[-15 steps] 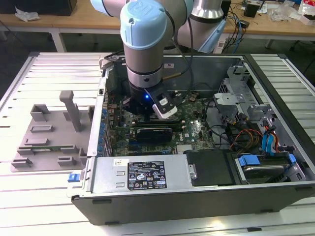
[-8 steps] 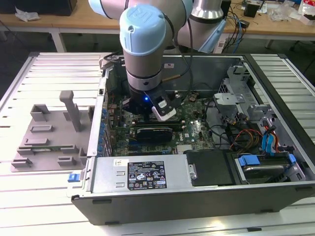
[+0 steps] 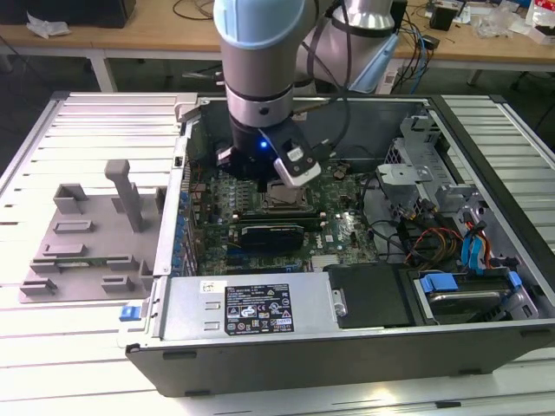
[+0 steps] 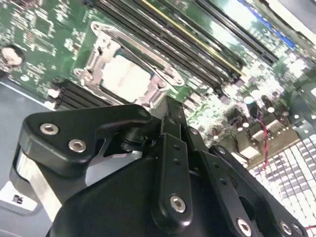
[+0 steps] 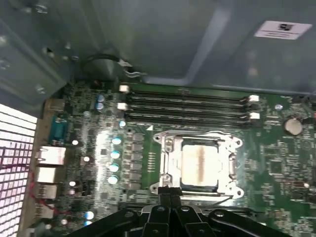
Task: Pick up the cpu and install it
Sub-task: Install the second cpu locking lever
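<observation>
First wrist view: the gripper (image 5: 170,195) has its 2 fingers pressed together with nothing between them, tips just short of the socket (image 5: 197,163). Just beyond the jaws, the cpu (image 5: 200,165) lies flat inside the socket frame, pale top showing, apart from the fingers. Farther off run 4 memory slots (image 5: 187,106). The chip looks placed; seating seems the step in hand.

A pale slatted metal table (image 3: 52,364) fills the foreground. Behind it stands a wooden bench (image 3: 147,39) on white legs, strewn with cables (image 3: 195,10) and small items. Lighting is even and bright.
</observation>
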Available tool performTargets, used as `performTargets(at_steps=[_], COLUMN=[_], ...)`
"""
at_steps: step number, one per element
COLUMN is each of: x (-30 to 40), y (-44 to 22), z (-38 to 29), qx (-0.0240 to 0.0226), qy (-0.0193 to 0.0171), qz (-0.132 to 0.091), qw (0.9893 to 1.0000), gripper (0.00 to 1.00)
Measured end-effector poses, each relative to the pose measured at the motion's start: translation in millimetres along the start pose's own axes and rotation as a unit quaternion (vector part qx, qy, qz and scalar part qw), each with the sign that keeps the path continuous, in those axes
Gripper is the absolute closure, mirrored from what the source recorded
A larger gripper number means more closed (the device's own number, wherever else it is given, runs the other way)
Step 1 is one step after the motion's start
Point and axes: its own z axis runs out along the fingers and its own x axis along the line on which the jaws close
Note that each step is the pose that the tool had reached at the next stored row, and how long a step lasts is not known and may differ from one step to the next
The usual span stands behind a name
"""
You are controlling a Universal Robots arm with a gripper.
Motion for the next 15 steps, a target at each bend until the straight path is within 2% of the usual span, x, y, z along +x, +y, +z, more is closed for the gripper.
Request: performTargets(at_steps=[3, 4, 5, 6, 7, 10, 13, 15], x=[-15.6, -18.6, -23.1, -24.3, -24.1, -21.3, -11.2, -7.6], y=[-1.6, -3.2, -7.2, -11.9, -14.2, -15.4, -16.5, -18.1], z=[0.5, 0.3, -0.2, -1.1, -1.0, 3.7, 11.8, 20.6], qx=[-0.0003, -0.0003, -0.0006, -0.0007, -0.0006, -0.0007, -0.0006, -0.0004], qy=[0.0043, 0.0060, 0.0093, 0.0113, 0.0114, 0.0114, 0.0120, 0.0117], qz=[0.001, 0.001, 0.002, 0.002, 0.002, 0.002, 0.004, 0.008], qw=[1.0000, 1.0000, 1.0000, 0.9999, 0.9999, 0.9999, 0.9999, 0.9999], gripper=[0.89, 0.89, 0.89, 0.89, 0.89, 0.89, 0.89, 0.89])
